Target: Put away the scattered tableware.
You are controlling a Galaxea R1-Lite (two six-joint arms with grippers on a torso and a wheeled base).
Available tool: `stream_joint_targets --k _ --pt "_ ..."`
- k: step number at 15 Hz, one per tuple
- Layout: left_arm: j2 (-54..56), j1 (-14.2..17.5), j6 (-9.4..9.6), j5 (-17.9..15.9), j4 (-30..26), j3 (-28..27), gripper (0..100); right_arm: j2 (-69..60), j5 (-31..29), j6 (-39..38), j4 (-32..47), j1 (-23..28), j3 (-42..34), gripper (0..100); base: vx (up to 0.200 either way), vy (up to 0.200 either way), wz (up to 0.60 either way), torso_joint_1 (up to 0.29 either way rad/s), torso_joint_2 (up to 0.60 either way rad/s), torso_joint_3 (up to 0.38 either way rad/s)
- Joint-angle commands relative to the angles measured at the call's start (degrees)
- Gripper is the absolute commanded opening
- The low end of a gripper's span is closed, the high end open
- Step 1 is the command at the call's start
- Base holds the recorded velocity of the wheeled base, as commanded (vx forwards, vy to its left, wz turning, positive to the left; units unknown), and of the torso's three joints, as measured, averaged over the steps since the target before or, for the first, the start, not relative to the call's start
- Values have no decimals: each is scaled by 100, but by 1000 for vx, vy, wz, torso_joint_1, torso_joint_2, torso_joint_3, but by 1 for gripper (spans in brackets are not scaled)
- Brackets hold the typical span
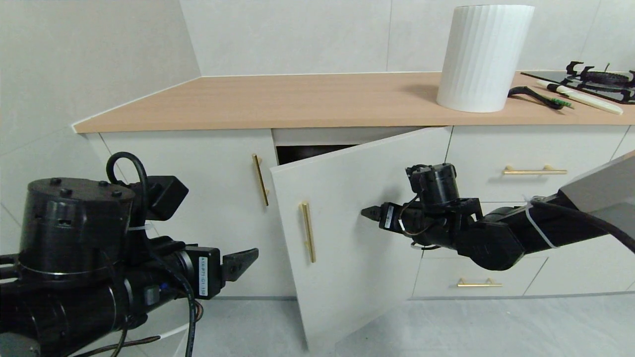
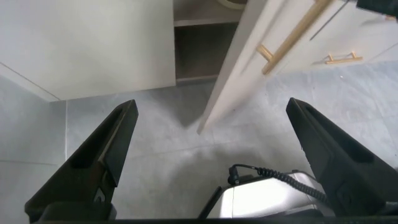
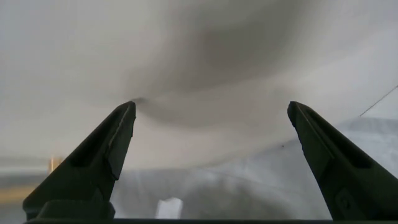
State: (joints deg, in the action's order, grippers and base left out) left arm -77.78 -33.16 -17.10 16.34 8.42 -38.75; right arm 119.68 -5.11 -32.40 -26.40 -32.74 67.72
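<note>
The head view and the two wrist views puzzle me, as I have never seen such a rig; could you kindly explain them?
This is a two-armed robot. The head view looks down from its head. The left gripper and right gripper are both open and hold nothing. They are in front of a partly open cupboard door. On the countertop stands a white ribbed container, with some utensils lying beside it. Each wrist view looks out between that arm's own two fingers.

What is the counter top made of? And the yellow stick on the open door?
The countertop looks like wood or wood-look laminate: tan, matte, faint grain. The door handle looks like brass-coloured metal, with a soft sheen.
</note>
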Motion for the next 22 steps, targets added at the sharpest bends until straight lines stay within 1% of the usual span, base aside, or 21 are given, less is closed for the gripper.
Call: stream_joint_targets --k 1,4,7,8,10,22 --pt "-10 2 -4 1 1 -1 100 82 1 -196 4 -13 171 100 0 0 0 0 0 0" --pt "-10 2 -4 1 1 -1 100 284 -201 -530 4 -13 497 100 0 0 0 0 0 0" --pt "-10 2 -4 1 1 -1 100 566 -641 -653 4 14 875 100 0 0 0 0 0 0" --pt "-10 2 -4 1 1 -1 100 566 -641 -653 4 14 875 100 0 0 0 0 0 0" --pt "-10 2 -4 1 1 -1 100 724 -860 -794 4 49 1121 100 0 0 0 0 0 0" --pt "-10 2 -4 1 1 8 100 1216 -1528 -891 4 269 1841 100 0 0 0 0 0 0"
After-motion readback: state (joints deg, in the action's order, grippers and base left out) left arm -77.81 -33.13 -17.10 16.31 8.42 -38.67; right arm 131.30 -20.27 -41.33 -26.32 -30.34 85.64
